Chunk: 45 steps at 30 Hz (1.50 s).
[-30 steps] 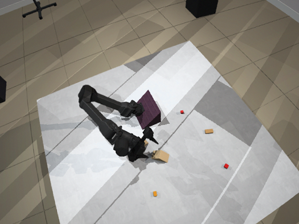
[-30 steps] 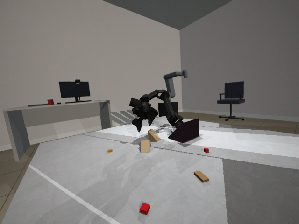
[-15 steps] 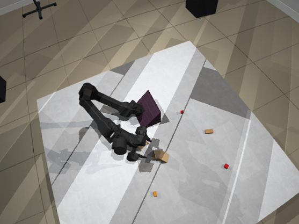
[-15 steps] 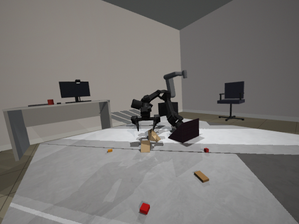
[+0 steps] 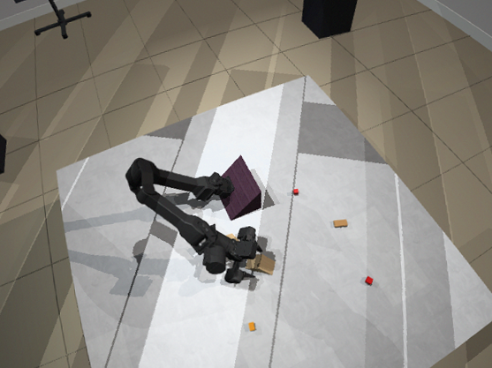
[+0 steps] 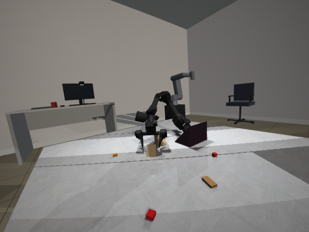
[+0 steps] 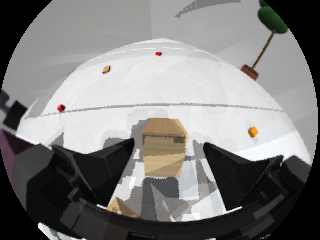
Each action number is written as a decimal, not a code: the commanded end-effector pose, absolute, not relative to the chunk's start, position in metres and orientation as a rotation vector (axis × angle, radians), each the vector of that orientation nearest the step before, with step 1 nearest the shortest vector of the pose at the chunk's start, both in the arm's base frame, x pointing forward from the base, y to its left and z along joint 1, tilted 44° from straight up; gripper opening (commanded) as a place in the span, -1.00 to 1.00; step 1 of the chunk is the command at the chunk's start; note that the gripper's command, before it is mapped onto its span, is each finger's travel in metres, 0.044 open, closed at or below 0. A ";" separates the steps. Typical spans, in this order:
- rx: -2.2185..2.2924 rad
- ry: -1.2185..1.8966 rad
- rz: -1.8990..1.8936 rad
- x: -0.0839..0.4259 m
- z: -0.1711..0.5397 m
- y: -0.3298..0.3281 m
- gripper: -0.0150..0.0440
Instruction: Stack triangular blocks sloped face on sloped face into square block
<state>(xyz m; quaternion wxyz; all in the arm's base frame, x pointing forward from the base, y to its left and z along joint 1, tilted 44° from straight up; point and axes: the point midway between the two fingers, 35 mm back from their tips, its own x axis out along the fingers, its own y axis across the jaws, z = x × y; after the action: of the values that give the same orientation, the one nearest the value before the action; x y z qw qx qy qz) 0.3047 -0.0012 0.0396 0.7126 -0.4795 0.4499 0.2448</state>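
Note:
One tan wooden triangular block (image 5: 267, 264) (image 6: 151, 150) (image 7: 164, 157) stands on the table. My gripper (image 5: 257, 263) (image 6: 151, 146) (image 7: 169, 144) is open wide and points down, with one finger on either side of this block and a visible gap to each in the wrist view. The other tan triangular block (image 5: 231, 237) (image 6: 163, 141) (image 7: 120, 207) is on the table behind, nearer the arm's base. The arm hides most of it in the top view, and the gripper's body cuts it off in the wrist view. The two blocks are apart.
A large dark purple wedge (image 5: 243, 191) (image 6: 198, 135) stands beside the arm's base. A red cube (image 5: 296, 191) (image 6: 214, 154) (image 7: 61, 107), another red cube (image 5: 369, 280) (image 6: 150, 214) (image 7: 158, 53), a flat brown block (image 5: 340, 223) (image 6: 209, 181) (image 7: 106, 69) and an orange block (image 5: 252, 326) (image 6: 115, 154) (image 7: 253, 132) lie around.

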 end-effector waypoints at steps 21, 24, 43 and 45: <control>-1.061 1.006 0.545 0.307 0.022 -0.005 0.24; -1.061 1.006 0.545 0.307 0.022 -0.005 0.18; -1.057 1.008 0.549 0.310 0.061 0.036 -0.49; -1.057 1.008 0.549 0.309 0.068 0.043 -0.49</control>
<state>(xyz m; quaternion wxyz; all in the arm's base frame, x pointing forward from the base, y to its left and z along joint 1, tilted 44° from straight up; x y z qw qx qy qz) 0.3085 0.0351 0.0578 0.7087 -0.4761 0.4564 0.2506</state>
